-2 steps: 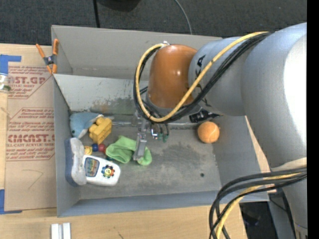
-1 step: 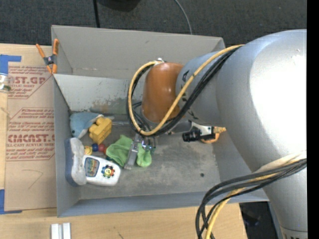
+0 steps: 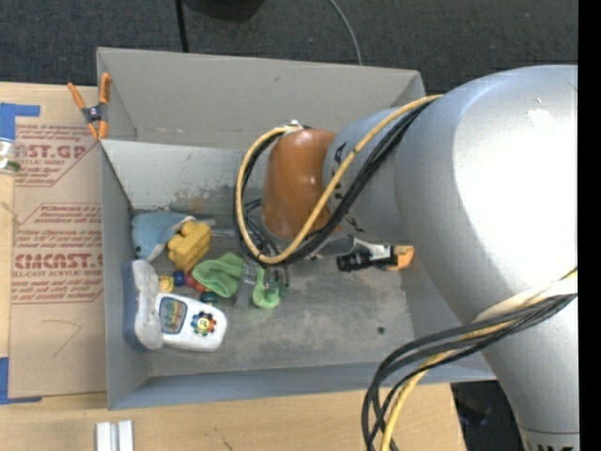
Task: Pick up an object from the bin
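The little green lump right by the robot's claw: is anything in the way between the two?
Nothing visible is. The gripper hangs right at the small green lump on the grey metal bin floor. A bigger crumpled green thing lies just left of it, and a chunky black, white and orange thing lies to the right.

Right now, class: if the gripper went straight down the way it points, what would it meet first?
Probably the small green piece lying just below the gripper, beside the crumpled green toy. Depth is unclear from this view, so it might meet the bin floor instead.
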Robot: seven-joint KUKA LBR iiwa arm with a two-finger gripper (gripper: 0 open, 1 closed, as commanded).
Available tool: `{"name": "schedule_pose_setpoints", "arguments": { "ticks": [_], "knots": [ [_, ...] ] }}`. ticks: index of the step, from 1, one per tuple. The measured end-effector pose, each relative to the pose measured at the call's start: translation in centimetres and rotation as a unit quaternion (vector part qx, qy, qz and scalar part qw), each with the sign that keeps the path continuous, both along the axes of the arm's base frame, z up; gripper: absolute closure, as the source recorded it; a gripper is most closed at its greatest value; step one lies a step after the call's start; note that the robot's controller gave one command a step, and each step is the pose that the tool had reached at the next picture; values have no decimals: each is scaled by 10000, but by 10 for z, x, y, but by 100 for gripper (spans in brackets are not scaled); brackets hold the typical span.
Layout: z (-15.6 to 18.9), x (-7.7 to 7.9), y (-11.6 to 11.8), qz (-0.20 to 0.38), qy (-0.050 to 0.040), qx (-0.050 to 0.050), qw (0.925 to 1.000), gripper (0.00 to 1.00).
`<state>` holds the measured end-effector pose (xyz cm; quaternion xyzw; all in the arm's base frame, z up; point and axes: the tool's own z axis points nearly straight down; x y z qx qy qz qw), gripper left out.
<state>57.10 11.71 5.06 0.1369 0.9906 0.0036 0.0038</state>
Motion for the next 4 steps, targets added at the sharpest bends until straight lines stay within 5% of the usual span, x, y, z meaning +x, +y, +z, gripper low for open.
{"name": "schedule_pose_setpoints", "arguments": {
  "ticks": [4],
  "knots": [
    [13, 0, 0, 28, -22, -1, 10000, 100]
  ]
}}
